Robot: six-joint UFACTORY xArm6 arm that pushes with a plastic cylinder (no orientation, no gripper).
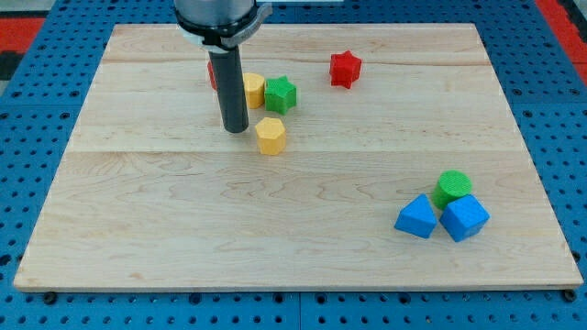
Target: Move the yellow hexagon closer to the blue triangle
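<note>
The tip (236, 127) has no claw to open or shut; the yellow hexagon (271, 135) sits just right, the blue triangle (416, 218) far toward the bottom-right corner.

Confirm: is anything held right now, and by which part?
Nothing is held; there is only a rod. My tip rests on the board just to the view's left of the yellow hexagon, a small gap between them.
</note>
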